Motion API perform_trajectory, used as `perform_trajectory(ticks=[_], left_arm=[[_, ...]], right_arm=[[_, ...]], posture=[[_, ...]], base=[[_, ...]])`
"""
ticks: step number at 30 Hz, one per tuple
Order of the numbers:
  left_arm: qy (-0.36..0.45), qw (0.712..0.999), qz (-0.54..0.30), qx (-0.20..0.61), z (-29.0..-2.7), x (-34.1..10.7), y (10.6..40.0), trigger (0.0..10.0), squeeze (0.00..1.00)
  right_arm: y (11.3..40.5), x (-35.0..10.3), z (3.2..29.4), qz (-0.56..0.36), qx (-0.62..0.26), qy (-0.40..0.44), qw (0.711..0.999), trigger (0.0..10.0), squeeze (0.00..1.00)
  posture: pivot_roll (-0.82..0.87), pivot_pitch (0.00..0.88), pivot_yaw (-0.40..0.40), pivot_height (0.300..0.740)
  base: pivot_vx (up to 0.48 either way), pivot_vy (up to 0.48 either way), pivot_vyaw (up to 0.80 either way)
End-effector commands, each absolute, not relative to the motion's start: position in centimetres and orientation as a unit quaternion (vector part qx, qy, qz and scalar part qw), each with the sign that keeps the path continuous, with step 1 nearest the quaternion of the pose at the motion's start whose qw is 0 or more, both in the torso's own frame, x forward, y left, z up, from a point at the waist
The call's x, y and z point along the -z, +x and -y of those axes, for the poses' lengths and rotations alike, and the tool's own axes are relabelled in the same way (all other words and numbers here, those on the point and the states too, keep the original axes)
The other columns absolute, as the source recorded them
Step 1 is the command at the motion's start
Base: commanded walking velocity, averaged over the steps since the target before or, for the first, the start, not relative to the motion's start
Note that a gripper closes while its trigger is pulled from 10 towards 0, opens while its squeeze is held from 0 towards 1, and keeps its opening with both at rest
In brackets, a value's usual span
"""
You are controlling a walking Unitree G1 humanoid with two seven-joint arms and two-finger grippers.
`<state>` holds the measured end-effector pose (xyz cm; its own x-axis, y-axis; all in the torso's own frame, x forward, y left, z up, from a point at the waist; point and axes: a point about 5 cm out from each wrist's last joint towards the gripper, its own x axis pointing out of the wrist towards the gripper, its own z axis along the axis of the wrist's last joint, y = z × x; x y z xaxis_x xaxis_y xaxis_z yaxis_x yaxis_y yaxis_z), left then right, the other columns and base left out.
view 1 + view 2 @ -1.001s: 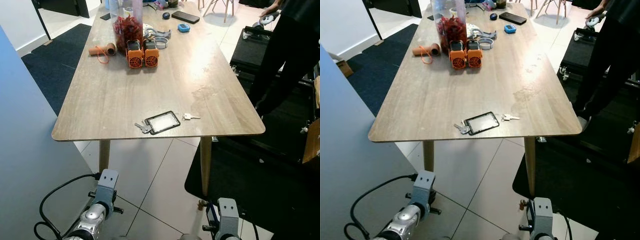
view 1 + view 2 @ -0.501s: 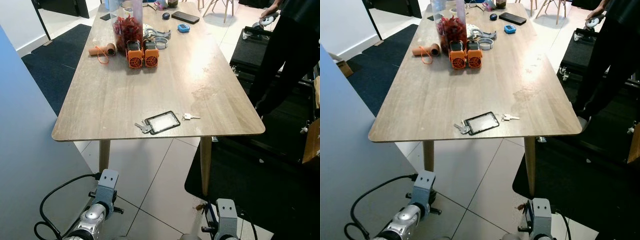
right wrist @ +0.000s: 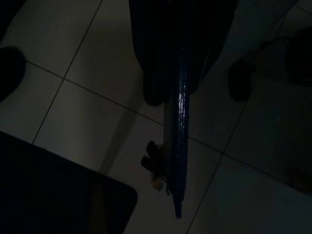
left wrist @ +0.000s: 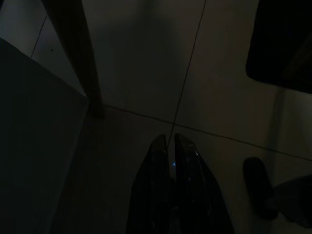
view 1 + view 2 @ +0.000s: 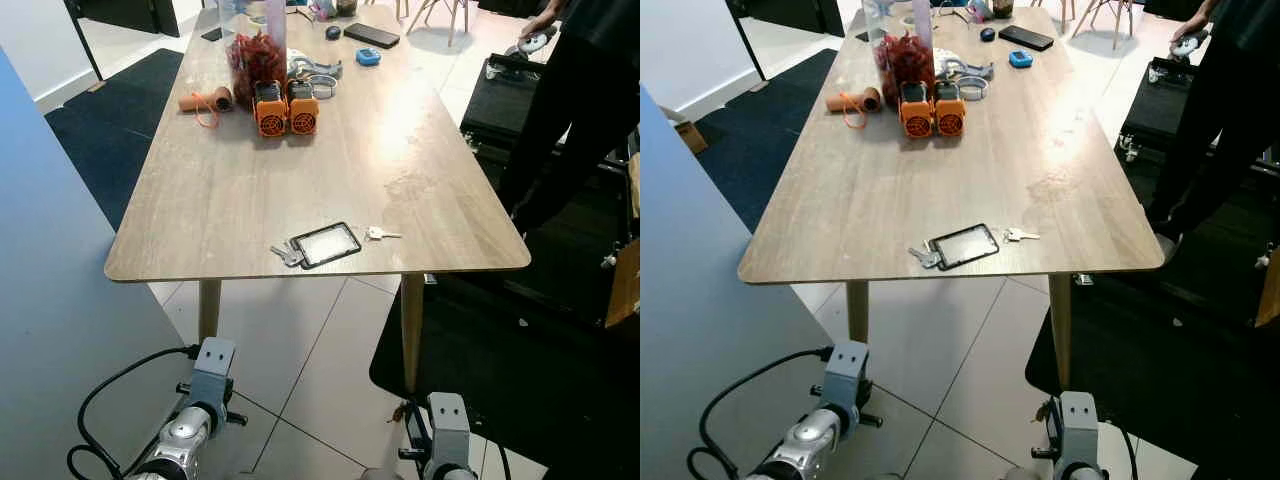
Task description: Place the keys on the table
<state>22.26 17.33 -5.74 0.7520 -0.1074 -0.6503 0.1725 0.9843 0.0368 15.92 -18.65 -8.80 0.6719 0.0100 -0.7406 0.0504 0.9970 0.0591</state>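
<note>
A blue lanyard strap [image 3: 177, 146] hangs down from my right gripper [image 3: 175, 95], which is shut on it; a small bunch of keys [image 3: 155, 170] dangles at its lower end above the tiled floor. That arm [image 5: 445, 445] hangs low in front of the wooden table [image 5: 300, 160]. Near the table's front edge lie a black-framed badge holder with keys [image 5: 315, 245] and a single key [image 5: 381, 233]. My left gripper [image 4: 169, 141] hangs idle over the floor beside a table leg [image 4: 78, 53], its fingers pressed together.
Two orange blocks [image 5: 285, 108], a jar of red pieces [image 5: 255, 55] and a phone [image 5: 370, 34] sit at the table's far end. A person in dark clothes [image 5: 580, 90] stands at the right. A black mat [image 5: 500, 370] lies under the right side; a blue-grey panel [image 5: 60, 300] stands on my left.
My right wrist has shifted slightly left in the head view. The table and the things on it have not moved.
</note>
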Motion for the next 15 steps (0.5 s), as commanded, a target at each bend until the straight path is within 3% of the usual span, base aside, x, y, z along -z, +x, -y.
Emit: perform_trajectory(ticks=[1, 10, 15], left_arm=[[0.039, 0.934, -0.347, 0.071, -17.33, 5.96, 21.87, 10.0, 0.00], [0.037, 0.935, -0.345, 0.072, -17.39, 6.04, 21.63, 10.0, 0.00], [0.035, 0.936, -0.343, 0.073, -17.38, 6.01, 21.64, 10.0, 0.00]], right_arm=[[15.25, 9.10, 18.68, -0.417, 0.008, 0.036, 0.908, 10.0, 0.00], [15.25, 9.11, 18.65, -0.417, 0.009, 0.036, 0.908, 10.0, 0.00], [15.51, 9.04, 18.42, -0.415, 0.007, 0.037, 0.909, 10.0, 0.00]], posture=[[0.03, 0.063, 0.003, 0.740], [0.03, 0.062, 0.006, 0.740], [0.03, 0.064, 0.005, 0.740]], base=[[0.000, 0.000, 0.00], [0.000, 0.000, 0.00], [-0.285, 0.000, 0.00]])
